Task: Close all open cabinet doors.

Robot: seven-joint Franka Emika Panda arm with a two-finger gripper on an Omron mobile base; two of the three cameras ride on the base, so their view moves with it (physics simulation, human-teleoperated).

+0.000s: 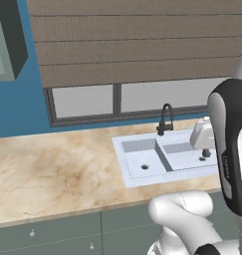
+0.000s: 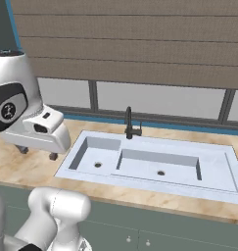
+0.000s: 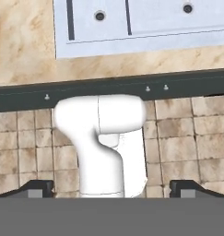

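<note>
Open hand (image 3: 111,188) hangs above counter (image 1: 53,169) beside sink (image 2: 208,169); no writing legible

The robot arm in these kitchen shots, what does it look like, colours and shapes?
The arm is glossy white, built of rounded tubular links with bulbous elbows. A dark, nearly black band runs around a joint of the upper link, and another joint shows a black round cap with small pale marks. The gripper has two small dark fingertips. No loose cables show.
</note>
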